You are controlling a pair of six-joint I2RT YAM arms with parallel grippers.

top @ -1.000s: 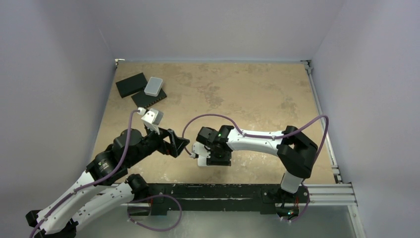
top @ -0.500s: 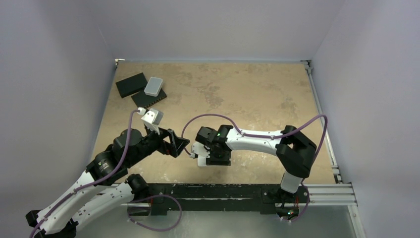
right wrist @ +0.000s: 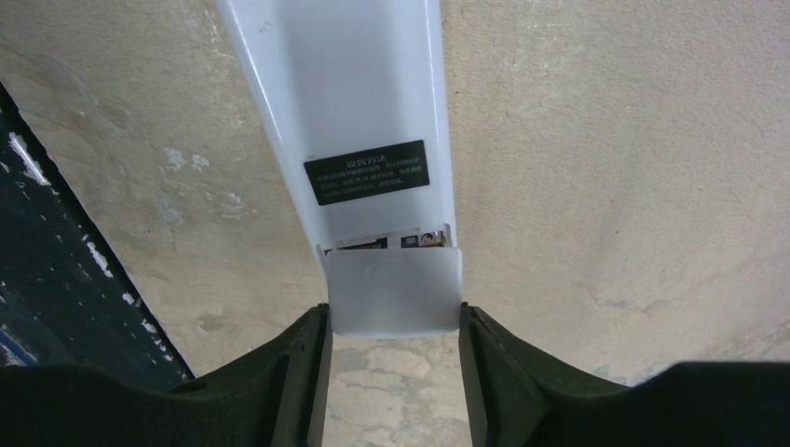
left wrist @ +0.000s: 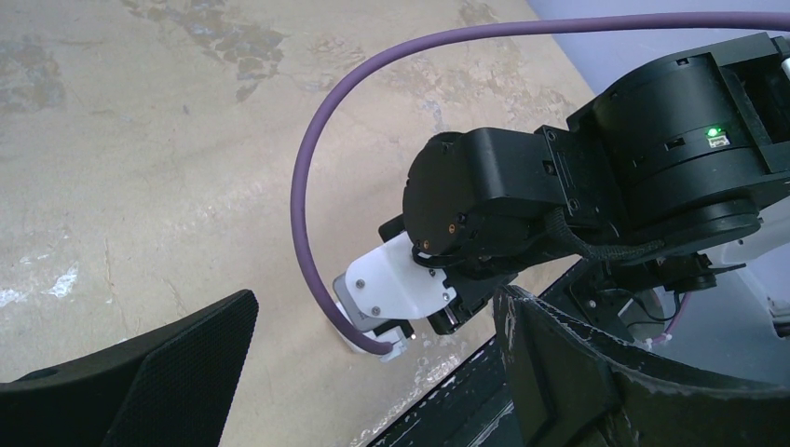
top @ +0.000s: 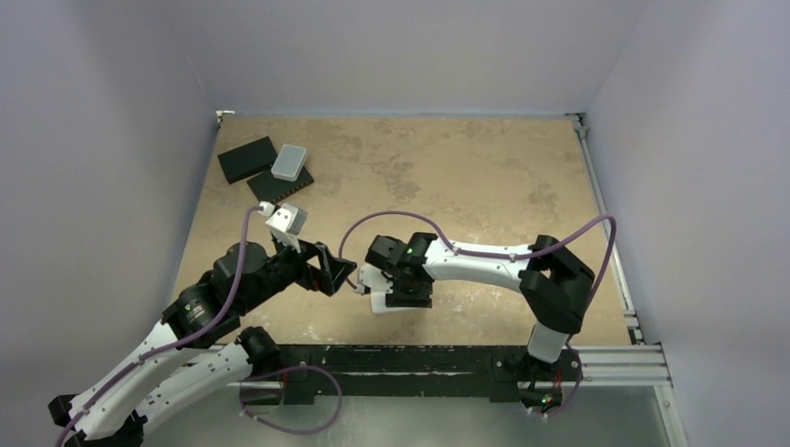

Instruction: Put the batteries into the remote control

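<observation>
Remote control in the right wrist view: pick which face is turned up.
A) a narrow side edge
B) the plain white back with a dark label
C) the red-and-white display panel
B: the remote control shows its plain white back, with the dark label and the battery cover facing the camera.
</observation>
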